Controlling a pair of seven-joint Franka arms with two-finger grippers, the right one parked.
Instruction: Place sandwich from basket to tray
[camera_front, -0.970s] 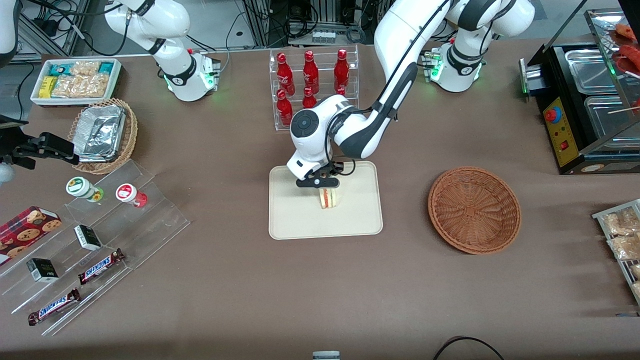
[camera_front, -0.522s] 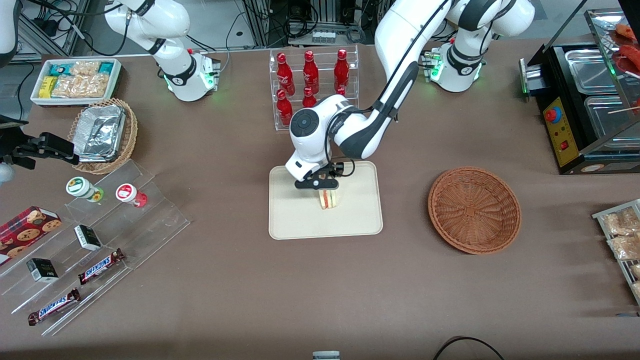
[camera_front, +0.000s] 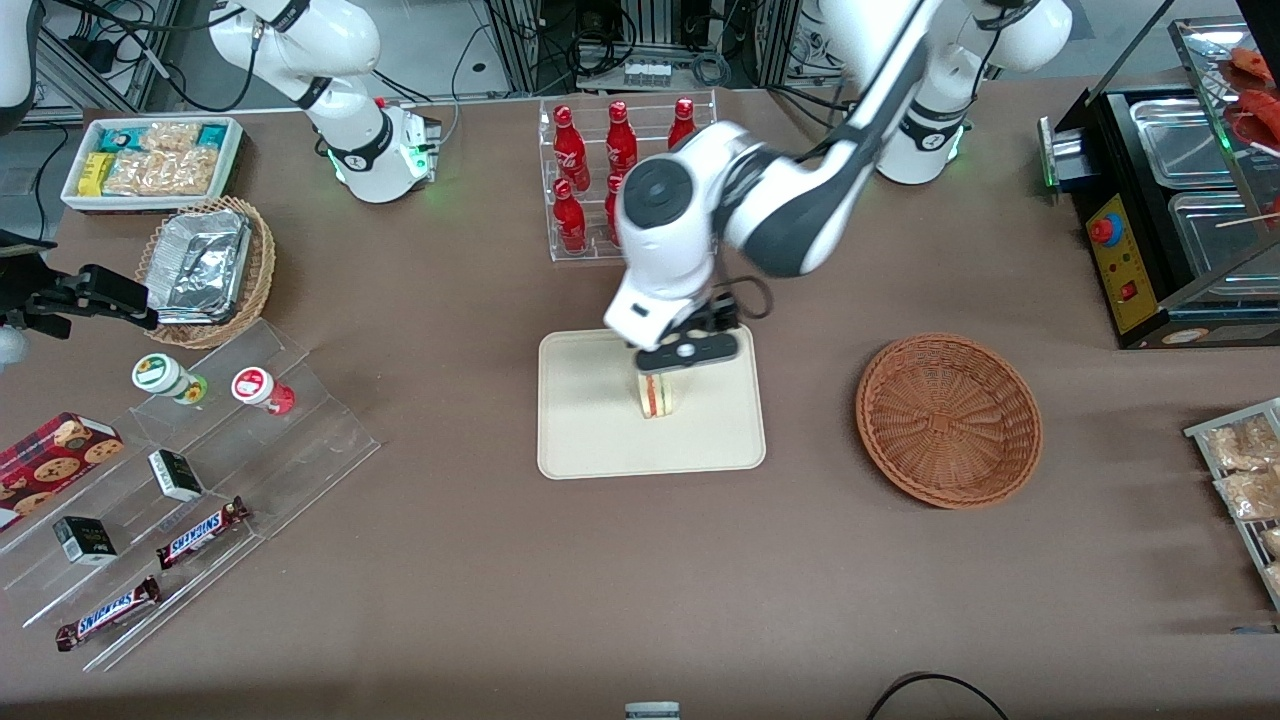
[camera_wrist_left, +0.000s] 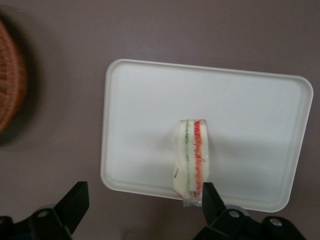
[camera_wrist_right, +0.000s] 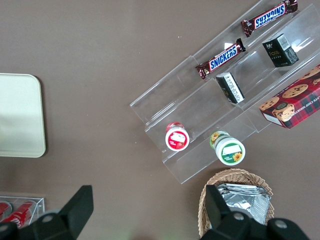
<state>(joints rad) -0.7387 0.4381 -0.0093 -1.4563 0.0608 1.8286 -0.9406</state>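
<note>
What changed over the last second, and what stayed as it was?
The gripper has let go of the sandwich and risen above it with the fingers spread wide; the arm's wrist has lifted and swung toward the basket. The sandwich stays standing on the tray, cut edge up, where it was. Tray and empty basket have not moved.

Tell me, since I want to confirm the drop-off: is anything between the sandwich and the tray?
Nothing visible. The sandwich stands directly on the tray, on its edge. The hand is open above it, touching nothing. The basket sits apart, toward the working arm's end.
</note>
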